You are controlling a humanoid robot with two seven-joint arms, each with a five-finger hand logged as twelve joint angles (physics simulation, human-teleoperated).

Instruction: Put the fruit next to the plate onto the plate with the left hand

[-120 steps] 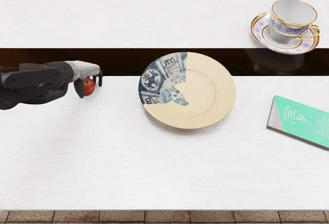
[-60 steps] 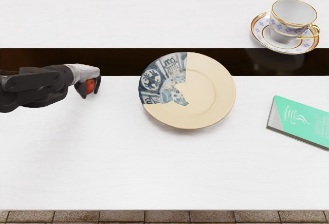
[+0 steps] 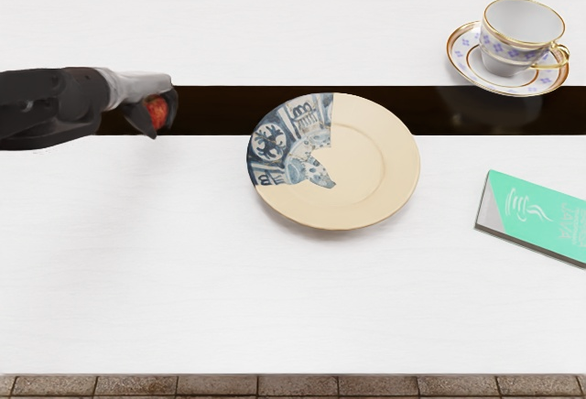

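The left hand (image 3: 139, 100) has its dark fingers clamped around the small red fruit (image 3: 158, 112), which peeks out at the hand's tip, with the plate (image 3: 380, 166) well apart beyond the fingertips.

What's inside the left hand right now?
A small red fruit, clasped in the left hand. Only part of its red skin shows; the hand covers the rest.

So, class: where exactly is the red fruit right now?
In the head view, the red fruit is grasped by the left hand at the picture's left, well apart from the plate to its right.
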